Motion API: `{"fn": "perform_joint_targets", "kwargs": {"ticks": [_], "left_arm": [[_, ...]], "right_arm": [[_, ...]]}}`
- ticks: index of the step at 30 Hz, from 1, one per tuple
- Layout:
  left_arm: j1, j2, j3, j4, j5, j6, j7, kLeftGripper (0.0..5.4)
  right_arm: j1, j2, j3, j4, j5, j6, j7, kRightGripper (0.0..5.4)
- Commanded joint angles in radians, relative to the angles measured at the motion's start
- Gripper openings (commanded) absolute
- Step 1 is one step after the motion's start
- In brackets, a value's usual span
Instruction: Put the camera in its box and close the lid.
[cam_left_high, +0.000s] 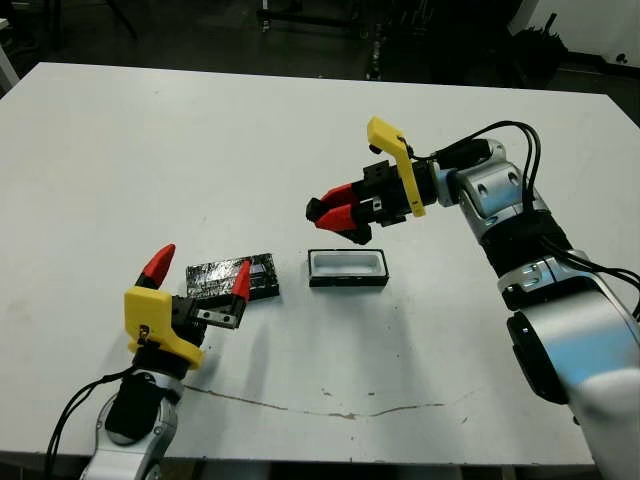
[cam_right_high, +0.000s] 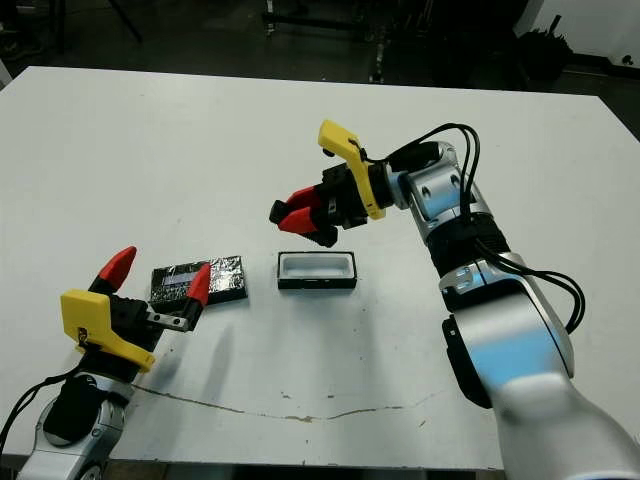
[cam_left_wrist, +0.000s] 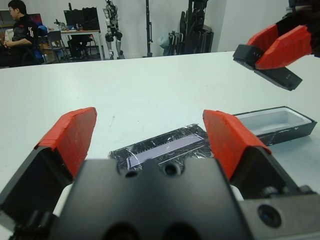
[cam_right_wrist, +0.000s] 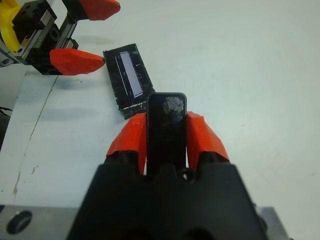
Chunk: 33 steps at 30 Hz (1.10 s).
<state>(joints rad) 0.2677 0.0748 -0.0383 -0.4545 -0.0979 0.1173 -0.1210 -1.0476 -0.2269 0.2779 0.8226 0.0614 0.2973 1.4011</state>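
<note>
We see white tabletop (cam_left_high: 300, 130), thin dark crack-like line running across near edge. Two things lie directly on it: open box (cam_left_high: 348, 268) with white lining, near middle; lid (cam_left_high: 232, 279), flat, glossy patterned top up, just beside box on our left, slightly angled, small gap between them.

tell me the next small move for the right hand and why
Probably lower the right hand, which grips the camera just above the open, empty box, until the camera sits inside the white lining. The lid lies beside the open left hand.
</note>
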Motion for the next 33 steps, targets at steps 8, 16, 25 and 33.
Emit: {"fn": "perform_joint_targets", "kwargs": {"ticks": [8,16,25,33], "left_arm": [[-0.001,0.001,-0.005,0.002,-0.005,0.015,0.000,5.40],[0.008,0.001,-0.009,0.001,0.005,0.006,0.009,5.40],[0.007,0.004,-0.006,0.005,0.000,0.008,0.002,5.40],[0.005,0.004,-0.007,0.009,-0.003,0.007,-0.001,5.40]], "right_arm": [[0.031,0.032,0.025,0.026,-0.022,0.005,-0.010,1.68],[0.055,0.044,0.036,0.031,-0.028,0.016,-0.014,1.68],[0.077,0.031,0.066,0.030,-0.070,-0.022,-0.021,1.68],[0.073,0.027,0.068,0.039,-0.092,-0.044,-0.029,1.68]]}}
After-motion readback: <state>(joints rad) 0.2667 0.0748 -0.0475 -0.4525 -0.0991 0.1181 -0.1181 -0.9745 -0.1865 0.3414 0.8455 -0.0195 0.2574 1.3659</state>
